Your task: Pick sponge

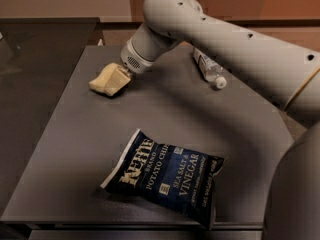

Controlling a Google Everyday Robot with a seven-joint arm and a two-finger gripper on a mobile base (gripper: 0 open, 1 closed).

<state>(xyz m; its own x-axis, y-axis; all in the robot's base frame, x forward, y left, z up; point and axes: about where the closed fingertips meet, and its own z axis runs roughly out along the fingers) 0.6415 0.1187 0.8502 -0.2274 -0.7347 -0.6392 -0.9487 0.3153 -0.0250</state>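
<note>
My gripper [110,81] is light grey and rounded. It sits at the end of the grey arm [210,34], low over the back left part of the dark grey table [75,149]. I cannot make out a pale yellow sponge apart from the gripper. I can't tell where it is.
A dark blue Kettle chip bag [165,176] lies flat near the table's front edge. A clear plastic bottle [207,66] lies on its side at the back right, partly under the arm. A dark counter [40,49] adjoins the table on the left.
</note>
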